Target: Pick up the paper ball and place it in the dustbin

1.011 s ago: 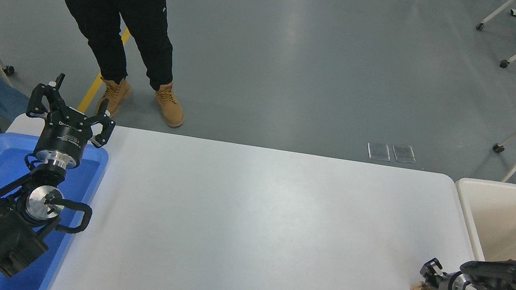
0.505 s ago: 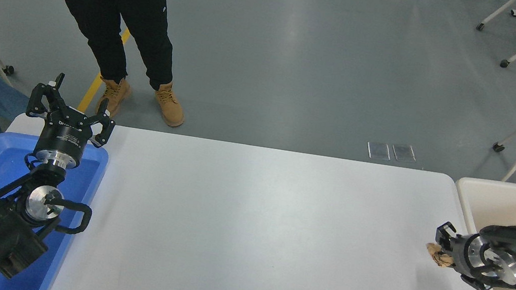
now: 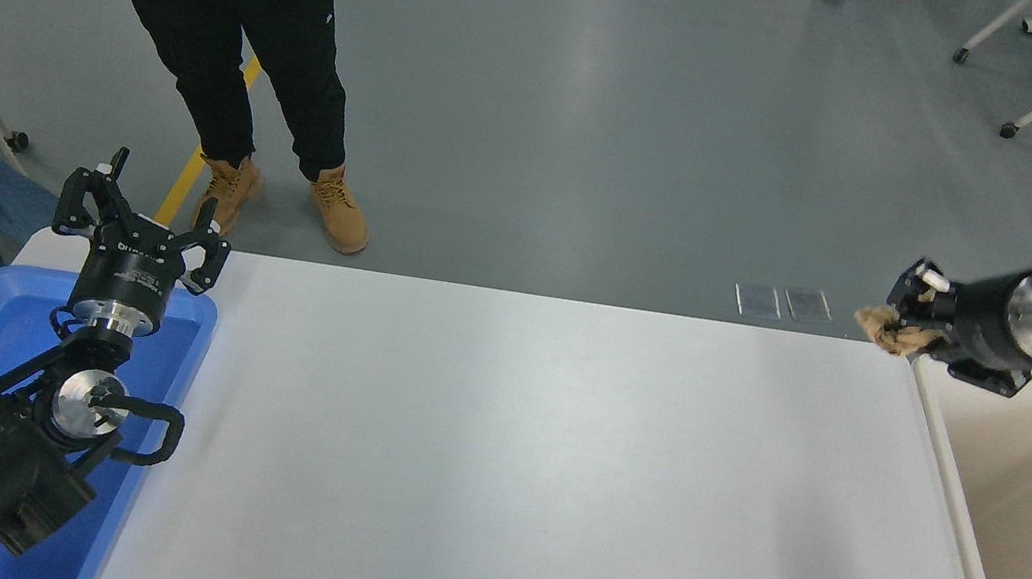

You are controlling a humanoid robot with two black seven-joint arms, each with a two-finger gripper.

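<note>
right end effector (image 3: 907, 309) clamping paper ball (image 3: 886, 330)

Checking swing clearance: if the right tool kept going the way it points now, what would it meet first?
The right tool, shut on the paper ball, points toward the picture's left, raised near the table's far right corner. Nothing shows in that line; it looks free, though height is unclear.

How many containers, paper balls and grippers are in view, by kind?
Containers: 2, the dustbin and the blue tray
Paper balls: 1, the paper ball, held in the right gripper
Grippers: 2, the right gripper and the parked left gripper
Total: 5
</note>
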